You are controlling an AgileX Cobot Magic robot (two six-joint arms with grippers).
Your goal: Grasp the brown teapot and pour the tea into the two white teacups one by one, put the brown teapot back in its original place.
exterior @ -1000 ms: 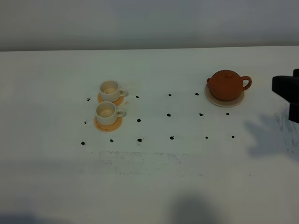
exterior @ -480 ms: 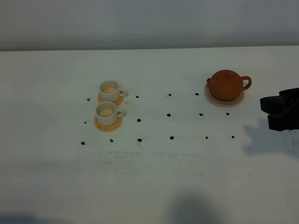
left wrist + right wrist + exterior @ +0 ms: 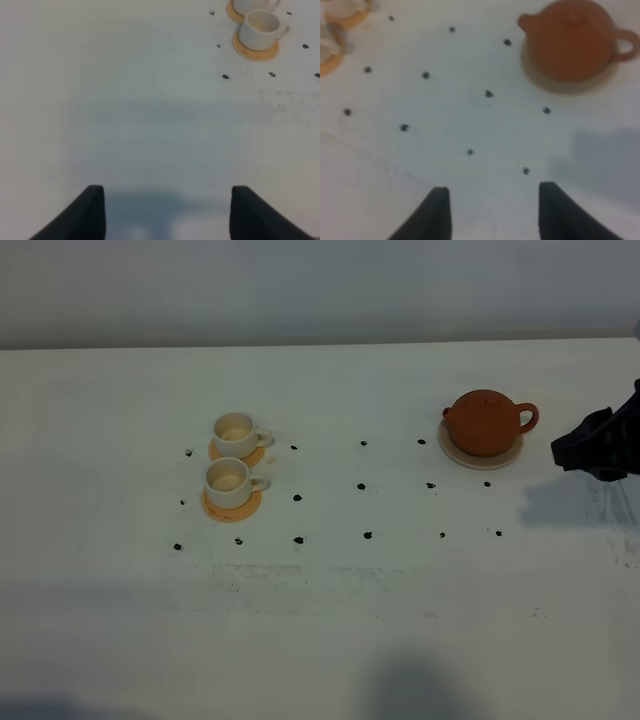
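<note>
Teapot [image 3: 487, 425] seated on cream saucer [image 3: 480, 461]
Squat reddish-brown clay body, knobbed lid; left pincer [image 3: 167, 189] and right pincer [image 3: 492, 189] are held wide, empty.

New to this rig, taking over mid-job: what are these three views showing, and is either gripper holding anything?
This is a two-armed robot at a white table. The wide picture comes from a camera mounted high. The other two come from the arms' wrists, looking past the dark tips of the left gripper and the right gripper. Both are open and empty. On the table stand a brown teapot on a cream saucer and two white teacups on orange coasters, among small black marks.
</note>
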